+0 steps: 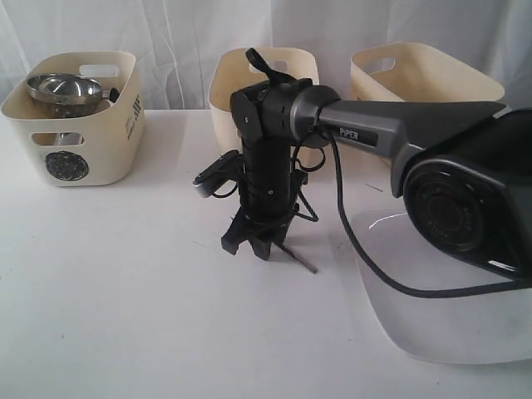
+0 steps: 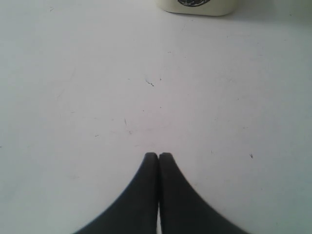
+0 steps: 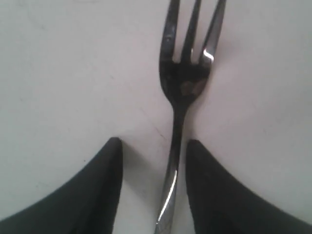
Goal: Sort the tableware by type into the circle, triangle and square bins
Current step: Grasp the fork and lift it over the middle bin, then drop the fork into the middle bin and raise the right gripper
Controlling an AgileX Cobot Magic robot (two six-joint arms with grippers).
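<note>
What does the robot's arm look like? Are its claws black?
The right arm is dark grey and black, rounded, with white PIPER lettering and a black cable looping beneath. Yes: the right claw and left claw have smooth black fingers tapering to blunt tips.

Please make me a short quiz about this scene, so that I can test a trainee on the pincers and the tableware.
1. True or false: the left pincer holds a spoon.
2. What lies between the open fingers of the right pincer? A) a knife B) the fork C) chopsticks
3. Fill in: in the exterior view, steelware sits in the ___ bin.

Key: 1 false, it is shut and empty; 2 B; 3 left.
</note>
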